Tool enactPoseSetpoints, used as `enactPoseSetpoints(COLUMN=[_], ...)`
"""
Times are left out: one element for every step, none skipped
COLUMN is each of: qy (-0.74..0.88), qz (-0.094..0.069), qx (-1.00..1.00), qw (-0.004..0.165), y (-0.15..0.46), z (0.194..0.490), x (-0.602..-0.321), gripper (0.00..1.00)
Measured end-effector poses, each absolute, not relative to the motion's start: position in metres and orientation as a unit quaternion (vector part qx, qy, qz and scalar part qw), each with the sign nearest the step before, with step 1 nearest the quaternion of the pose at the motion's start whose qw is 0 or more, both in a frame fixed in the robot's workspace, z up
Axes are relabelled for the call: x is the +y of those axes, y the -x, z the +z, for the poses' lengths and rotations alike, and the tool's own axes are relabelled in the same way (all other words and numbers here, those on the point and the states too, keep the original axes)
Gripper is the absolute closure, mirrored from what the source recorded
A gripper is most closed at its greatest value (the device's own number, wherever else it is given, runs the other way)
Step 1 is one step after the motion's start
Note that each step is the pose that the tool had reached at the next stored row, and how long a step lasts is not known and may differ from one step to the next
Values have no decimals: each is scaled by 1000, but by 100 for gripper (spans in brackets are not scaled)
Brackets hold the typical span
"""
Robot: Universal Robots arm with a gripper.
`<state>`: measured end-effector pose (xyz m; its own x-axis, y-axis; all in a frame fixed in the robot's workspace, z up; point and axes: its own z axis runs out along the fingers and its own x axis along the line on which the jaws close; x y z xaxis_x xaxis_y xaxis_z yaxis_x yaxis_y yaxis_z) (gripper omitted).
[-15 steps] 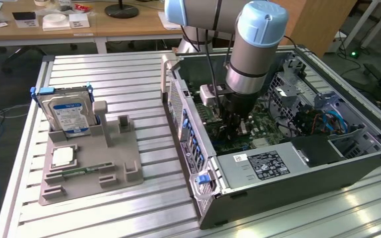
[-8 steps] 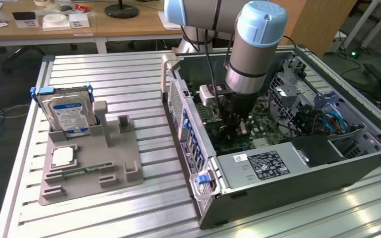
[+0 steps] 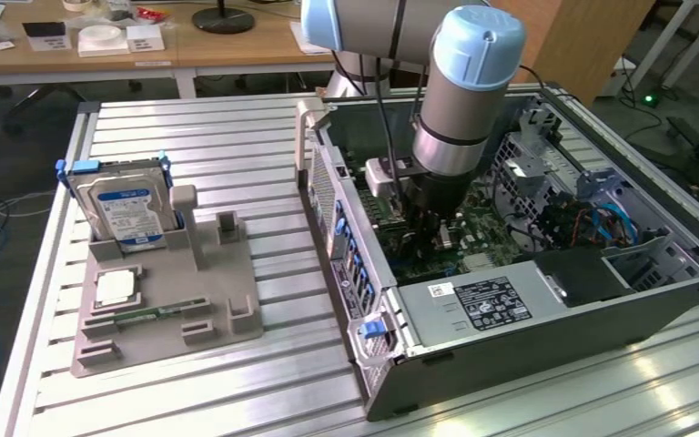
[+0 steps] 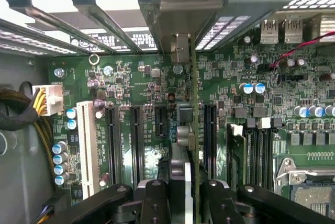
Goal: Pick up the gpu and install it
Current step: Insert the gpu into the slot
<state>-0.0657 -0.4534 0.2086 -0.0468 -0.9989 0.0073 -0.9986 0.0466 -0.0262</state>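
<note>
- Inside the open computer case, the robot arm reaches straight down over the green motherboard.
- Gripper fingers are closed on the gpu, seen edge-on in the wrist view as a thin green card with its silvery bracket toward the case's rear slots.
- The card hangs above the row of black expansion slots; I cannot tell whether it touches 1 yet.
- Risk: if the card's edge sits between 2 slots, pressing down could bend it or scrape nearby parts.
- Risk: the bracket could catch on the rear frame and tilt the card.
- Outside the case, a hard drive stands in a grey holder.
</note>
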Motion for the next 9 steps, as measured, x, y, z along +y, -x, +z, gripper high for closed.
enactPoseSetpoints(qy=[690,690,690,690,690,690,690,690,690], qz=[-12,-12,-12,-12,-12,-12,-12,-12,-12], qx=[723,723,723,723,723,723,723,723,723], qw=[6,7,7,7,7,7,7,7,7], y=[66,66,66,66,66,66,66,66,66], z=[209,208,208,208,208,208,208,208,208], x=[-453,-453,-453,-453,-453,-453,-453,-453,-453], gripper=[72,72,72,72,72,72,72,72,72])
